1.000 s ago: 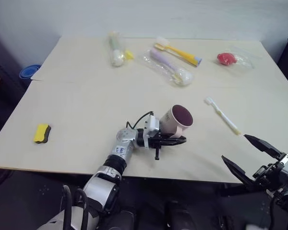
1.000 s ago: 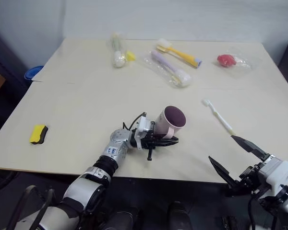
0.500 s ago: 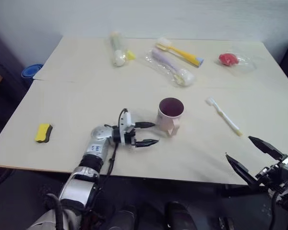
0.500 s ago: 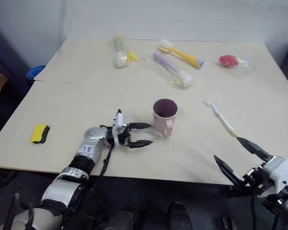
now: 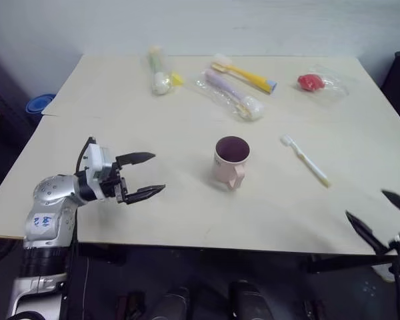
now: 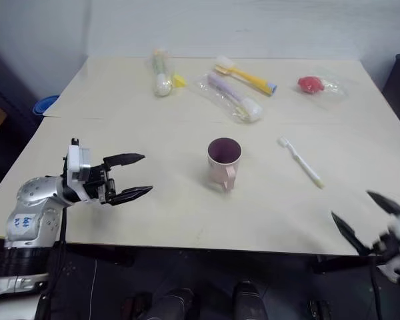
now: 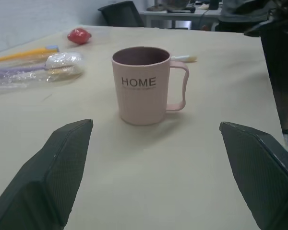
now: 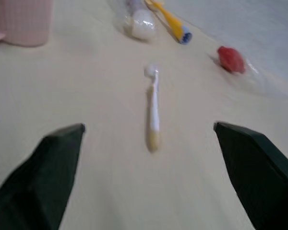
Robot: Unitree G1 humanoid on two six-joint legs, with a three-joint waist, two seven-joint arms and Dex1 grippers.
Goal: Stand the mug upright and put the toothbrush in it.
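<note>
The pale pink mug (image 5: 231, 162) marked "HOME" (image 7: 144, 86) stands upright at the middle of the table, handle toward the front edge. My left gripper (image 5: 157, 173) hovers well to its left, open and empty, pointing at the mug. The white toothbrush (image 5: 305, 160) lies flat to the right of the mug, apart from it. My right gripper (image 5: 367, 205) hangs open past the table's front right edge, short of the toothbrush (image 8: 153, 108), with nothing between its fingers.
Along the far side lie a wrapped purple toothbrush (image 5: 230, 95), a yellow toothbrush with a blue end (image 5: 245, 75), a red item in a clear bag (image 5: 311, 81) and a wrapped green-and-white item (image 5: 159, 70). Bare tabletop (image 5: 187, 213) surrounds the mug.
My left gripper let go of the mug, opened and drew back to the left. The mug went from tilted in the grip to standing upright. My right gripper shifted further right.
</note>
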